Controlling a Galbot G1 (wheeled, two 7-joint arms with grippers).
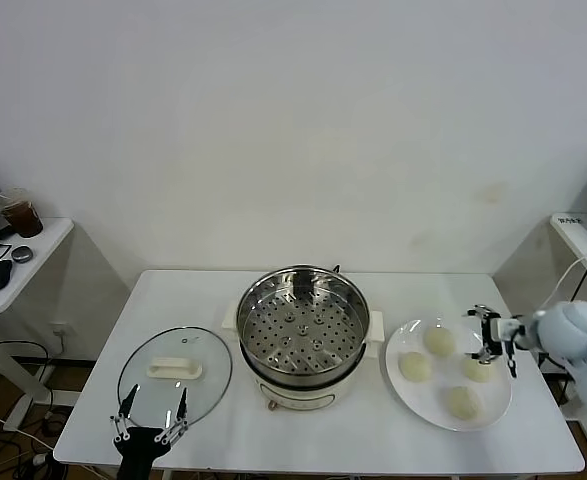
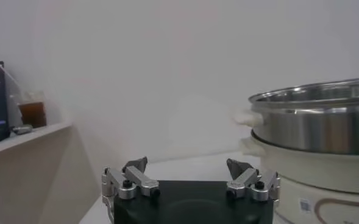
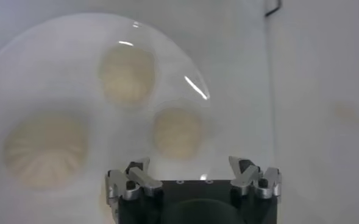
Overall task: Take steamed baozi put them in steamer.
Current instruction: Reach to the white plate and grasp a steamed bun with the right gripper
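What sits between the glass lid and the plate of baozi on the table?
In the head view, the steamer stands between the glass lid and the plate; its perforated tray holds no baozi.

Cream-white baozi (image 1: 439, 341) lie on a white plate (image 1: 496, 415). The steamer (image 1: 302, 334) is shiny steel, its tray dotted with holes, on a cream base. The glass lid (image 1: 175, 374) has a white handle. The desk (image 1: 373, 440) is white.

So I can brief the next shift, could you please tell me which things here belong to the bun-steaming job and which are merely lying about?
Job:
- four steamed baozi on the white plate
- steamer, empty
- glass lid
- right hand, open above the plate

Lying about:
- drink cup on the side table
- left hand, open, idle
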